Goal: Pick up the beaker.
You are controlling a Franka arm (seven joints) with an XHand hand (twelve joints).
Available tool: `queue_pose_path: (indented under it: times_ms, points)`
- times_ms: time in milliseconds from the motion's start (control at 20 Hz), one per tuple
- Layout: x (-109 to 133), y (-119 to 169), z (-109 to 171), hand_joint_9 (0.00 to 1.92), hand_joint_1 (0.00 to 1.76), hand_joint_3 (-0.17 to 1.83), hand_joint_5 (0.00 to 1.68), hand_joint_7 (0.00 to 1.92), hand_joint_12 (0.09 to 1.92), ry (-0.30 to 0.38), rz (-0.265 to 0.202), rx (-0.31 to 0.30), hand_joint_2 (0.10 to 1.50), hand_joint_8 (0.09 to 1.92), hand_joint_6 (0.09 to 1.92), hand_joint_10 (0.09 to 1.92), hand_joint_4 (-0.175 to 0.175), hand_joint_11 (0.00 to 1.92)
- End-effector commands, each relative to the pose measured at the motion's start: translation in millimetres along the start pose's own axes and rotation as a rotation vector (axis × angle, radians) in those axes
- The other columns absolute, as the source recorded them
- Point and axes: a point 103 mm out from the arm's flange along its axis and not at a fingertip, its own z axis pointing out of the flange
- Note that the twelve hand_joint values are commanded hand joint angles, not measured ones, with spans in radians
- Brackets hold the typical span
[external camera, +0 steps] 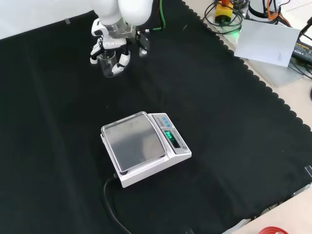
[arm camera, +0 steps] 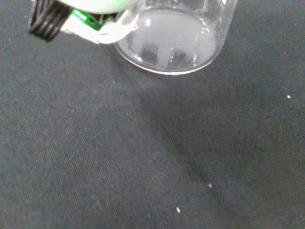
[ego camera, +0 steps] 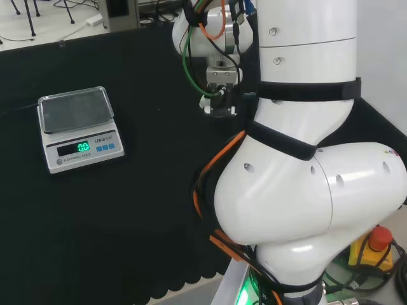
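In the front view, a clear glass beaker [external camera: 107, 65] is held just over the black cloth at the top left. The black and white hand [external camera: 111, 45] is lifting it, with curled fingers [external camera: 122, 59] on both sides of its wall. The wrist view shows the beaker's round base [arm camera: 169, 40] just over the cloth, with a white fingertip [arm camera: 112, 29] against its wall. I see nothing inside the beaker. In the head view, part of the hand [ego camera: 219, 105] peeks out beside the arm's big white links and hides the beaker.
A white digital scale [external camera: 144, 146] with a steel pan and a lit green display sits mid-cloth, its black cable [external camera: 111, 204] running toward the front edge. It stands at the left in the head view [ego camera: 77, 127]. The cloth's scalloped edge [external camera: 253, 73] runs along the right, with white paper [external camera: 268, 41] beyond it.
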Motion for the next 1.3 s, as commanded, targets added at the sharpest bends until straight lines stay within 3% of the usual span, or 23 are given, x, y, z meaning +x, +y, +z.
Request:
queue_pose_path:
  times_ms: [50, 250, 550, 800, 1050, 1300]
  points:
    - [4, 4, 2, 0.93, 1.04, 0.71, 0.38, 0.55, 1.28, 0.001, 0.024, -0.039, 0.62, 0.85, 1.13, 0.6, 0.118, 0.76]
    - [8, 8, 4, 1.07, 1.13, 0.79, 0.44, 0.62, 1.16, 0.0, 0.026, -0.048, 0.62, 0.9, 1.29, 0.6, 0.107, 0.94]
    - [8, 5, -13, 1.1, 1.15, 0.83, 0.48, 0.67, 1.13, 0.013, 0.014, -0.064, 0.62, 0.96, 1.34, 0.62, 0.103, 0.99]
    - [6, 2, -42, 1.11, 1.16, 0.83, 0.49, 0.69, 1.13, 0.029, 0.027, -0.081, 0.62, 0.99, 1.34, 0.63, 0.101, 1.0]
    - [16, -8, -79, 1.11, 1.16, 0.84, 0.5, 0.69, 1.12, 0.025, -0.001, -0.13, 0.62, 1.01, 1.35, 0.65, 0.099, 1.01]
    - [43, -26, -112, 1.12, 1.16, 0.84, 0.5, 0.69, 1.12, 0.023, -0.053, -0.159, 0.62, 1.02, 1.35, 0.65, 0.097, 1.02]
